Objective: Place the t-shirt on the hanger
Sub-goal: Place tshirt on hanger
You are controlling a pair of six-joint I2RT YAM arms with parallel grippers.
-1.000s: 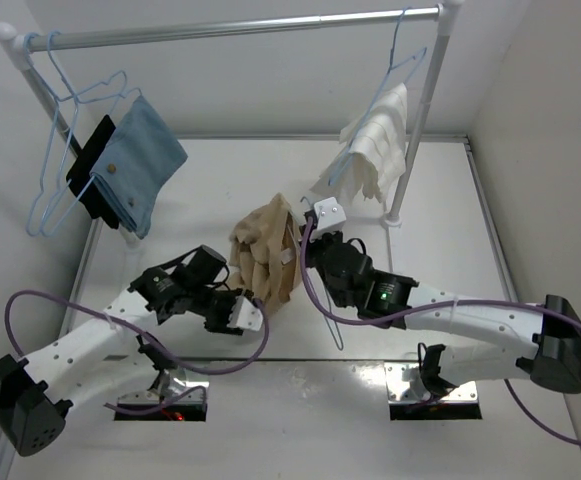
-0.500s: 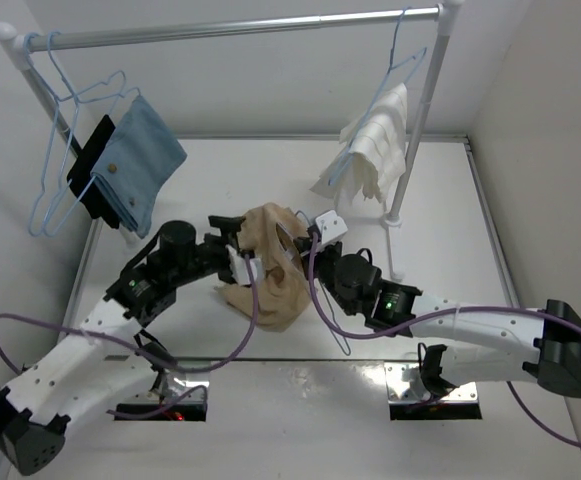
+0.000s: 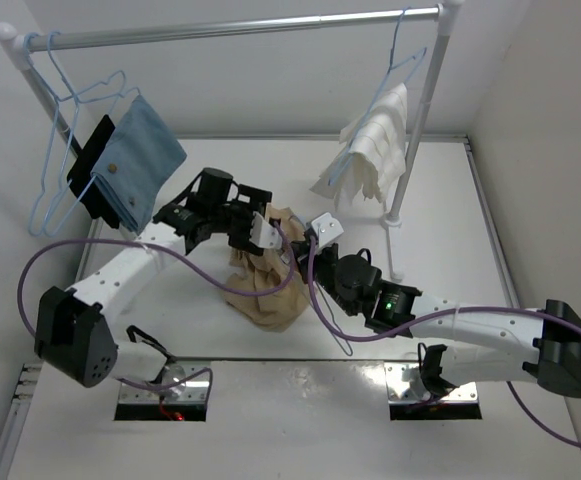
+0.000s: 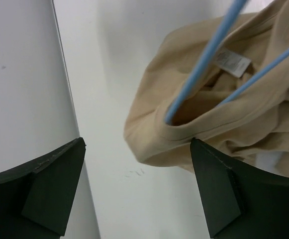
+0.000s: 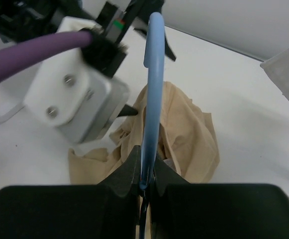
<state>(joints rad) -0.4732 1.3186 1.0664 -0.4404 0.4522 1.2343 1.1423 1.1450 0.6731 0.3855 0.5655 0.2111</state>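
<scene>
Your right hand (image 5: 145, 183) is clamped on the thin light-blue wire hanger (image 5: 152, 84). In its wrist view the wire rises straight out from between the closed jaws and runs ahead over the soft tan-beige t-shirt (image 5: 189, 134). I cannot tell which part of the triangle you hold.

Your left hand (image 4: 134, 186) is spread wide and holds nothing. Work from this relation: in the left wrist view the shirt's neck opening lies just ahead of the spread fingers (image 4: 216, 194), a little toward the right-hand one. Two blue wires come in from the upper right and go down into the collar beside the white label (image 4: 232, 61). I judge the hanger is at least partly threaded through the neck. The rest of the cloth hangs bunched below and seems to rest on the white bench (image 3: 440, 230).

From above, both hands meet at the top of the bunch, the left on its left side and the right on its right, close together. The left is free and nearest the collar, so the next pull on the fabric looks like its job. Mind the purple cable (image 3: 220, 285) looping across the front of the shirt; it could snag.

Farther back, well apart from the hands, a blue denim-like cloth (image 3: 140, 160) hangs at the left end of the metal rail (image 3: 240, 28). A white textured cloth (image 3: 375, 150) hangs at the right end.
</scene>
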